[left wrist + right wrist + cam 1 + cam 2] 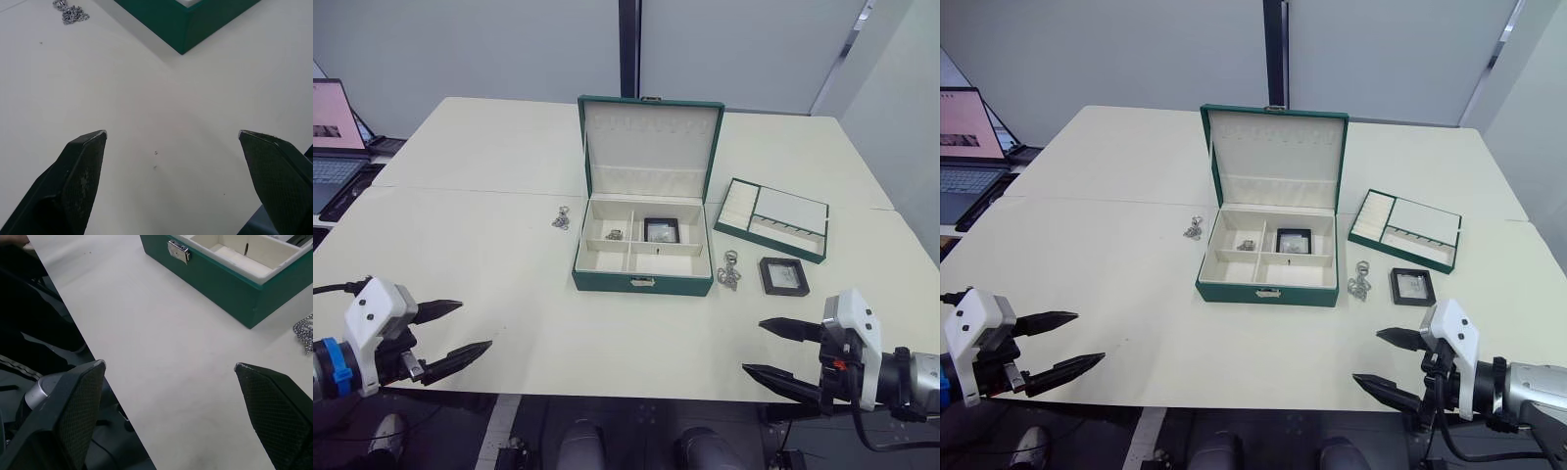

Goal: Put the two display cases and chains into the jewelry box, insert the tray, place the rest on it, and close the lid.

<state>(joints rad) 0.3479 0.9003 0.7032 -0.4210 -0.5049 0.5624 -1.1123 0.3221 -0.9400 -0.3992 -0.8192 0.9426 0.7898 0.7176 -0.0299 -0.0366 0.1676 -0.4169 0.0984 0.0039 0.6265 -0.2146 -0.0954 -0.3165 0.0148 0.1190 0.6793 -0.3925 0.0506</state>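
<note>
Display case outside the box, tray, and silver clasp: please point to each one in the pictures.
display case (784, 276), left eye view: on its clear window.
tray (790, 207), left eye view: on the cream lining of its large compartment.
silver clasp (178, 249), right wrist view: on the metal latch plate.

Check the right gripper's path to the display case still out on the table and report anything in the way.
Nothing visible blocks it. The right gripper, open, hovers near the table's front edge, and only bare tabletop lies between it and the display case. A chain lies beside that case on the side toward the jewelry box, off the direct line.
</note>
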